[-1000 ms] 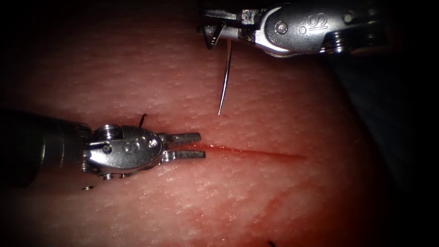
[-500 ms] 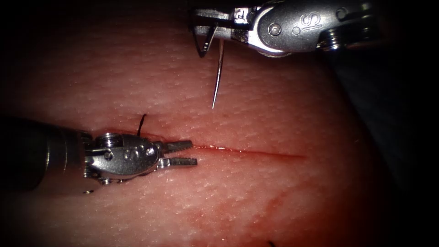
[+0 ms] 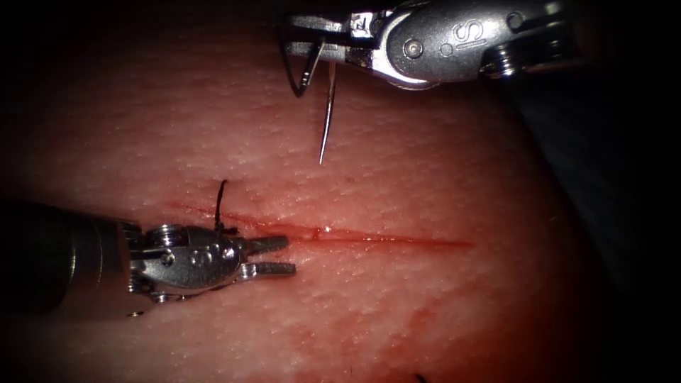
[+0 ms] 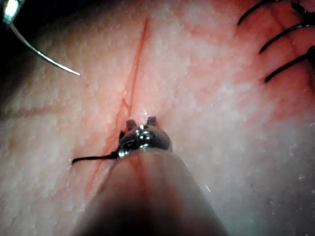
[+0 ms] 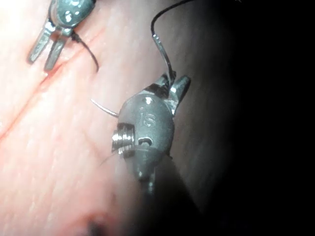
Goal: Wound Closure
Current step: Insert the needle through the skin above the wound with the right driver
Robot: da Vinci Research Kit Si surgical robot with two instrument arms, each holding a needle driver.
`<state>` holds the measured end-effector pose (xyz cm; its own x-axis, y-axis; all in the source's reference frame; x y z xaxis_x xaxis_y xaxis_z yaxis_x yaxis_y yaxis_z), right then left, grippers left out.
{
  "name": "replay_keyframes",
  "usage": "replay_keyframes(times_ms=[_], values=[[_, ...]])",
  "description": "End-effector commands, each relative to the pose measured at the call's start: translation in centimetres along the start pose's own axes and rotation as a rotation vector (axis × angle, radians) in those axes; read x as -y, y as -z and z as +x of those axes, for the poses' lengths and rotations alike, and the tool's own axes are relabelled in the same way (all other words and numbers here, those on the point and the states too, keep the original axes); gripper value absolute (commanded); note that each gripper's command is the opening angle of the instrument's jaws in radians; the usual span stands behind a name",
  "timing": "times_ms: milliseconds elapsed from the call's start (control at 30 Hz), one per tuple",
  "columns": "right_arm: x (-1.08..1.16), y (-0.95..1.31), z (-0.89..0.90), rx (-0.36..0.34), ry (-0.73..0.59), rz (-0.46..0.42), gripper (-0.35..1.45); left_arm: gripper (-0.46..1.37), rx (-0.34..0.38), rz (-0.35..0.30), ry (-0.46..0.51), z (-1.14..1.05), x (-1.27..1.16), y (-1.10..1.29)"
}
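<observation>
Nearest in the endoscope view sits the left arm's shiny silver tool [image 3: 273, 257], low on the pink, bumpy tissue [image 3: 397, 312]. Its two little jaws are a bit apart and hold nothing. They point right, along the thin red cut [image 3: 383, 239], which runs sideways across the tissue. One jaw lies over the line of the cut and the other lies just below it. A short black end of thread [image 3: 220, 204] sticks up from the tissue right beside this tool, by the left end of the cut. Some wet red fluid [image 3: 323, 230] shines on the cut close to the jaw tips.

Farther back, the right arm's silver tool [image 3: 312, 39] comes in from the right. Its jaws are closed on the thin, curved silver needle [image 3: 326, 120], near the needle's back end. The needle hangs above the tissue, not in it, with its sharp tip pointing down toward the cut. A dark loop of thread [image 3: 296, 76] hangs by the jaws.
</observation>
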<state>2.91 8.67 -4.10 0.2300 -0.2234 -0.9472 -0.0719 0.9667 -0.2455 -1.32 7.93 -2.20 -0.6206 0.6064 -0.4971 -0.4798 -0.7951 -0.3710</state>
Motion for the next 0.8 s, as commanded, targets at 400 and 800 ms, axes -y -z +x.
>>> replay_keyframes(times_ms=[400, 800], values=[[0.15, -0.15, -0.13, -0.005, 0.063, -0.013, -0.35, 0.19, 0.074, -0.034, 0.011, -0.26, -0.08, -0.09], [0.33, -0.2, -0.26, -0.004, 0.085, -0.013, -0.35, 0.18, 0.108, -0.047, 0.015, -0.33, -0.17, -0.02]])
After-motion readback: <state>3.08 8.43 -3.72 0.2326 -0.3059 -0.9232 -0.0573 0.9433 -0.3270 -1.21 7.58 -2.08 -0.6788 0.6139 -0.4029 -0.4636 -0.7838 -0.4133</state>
